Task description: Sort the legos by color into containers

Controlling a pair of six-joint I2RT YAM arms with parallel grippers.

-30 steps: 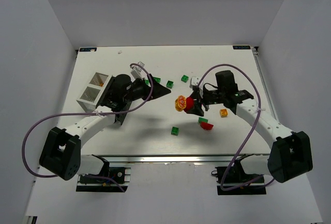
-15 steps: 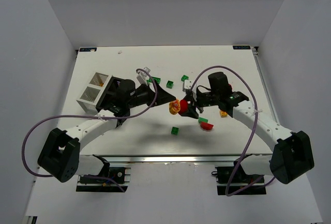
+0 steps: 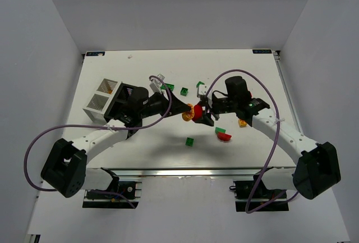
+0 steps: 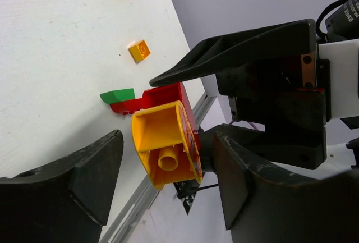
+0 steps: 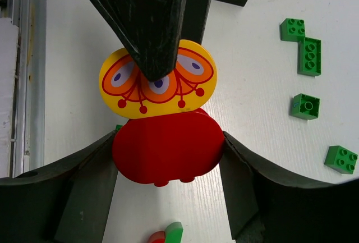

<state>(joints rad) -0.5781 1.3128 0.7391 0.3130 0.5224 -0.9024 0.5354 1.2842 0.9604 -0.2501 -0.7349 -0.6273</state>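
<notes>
One red lego (image 5: 165, 156) joined to yellow lego (image 5: 129, 88), red lego was clamped in my right gripper (image 5: 168, 142), my left gripper (image 4: 167, 137) gaped astride yellow lego

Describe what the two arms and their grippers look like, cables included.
The left arm and right arm have white links between black joints and bases. A purple cable loops from each base to the wrist. The left gripper and right gripper are black, with broad wedge-shaped fingers.
</notes>
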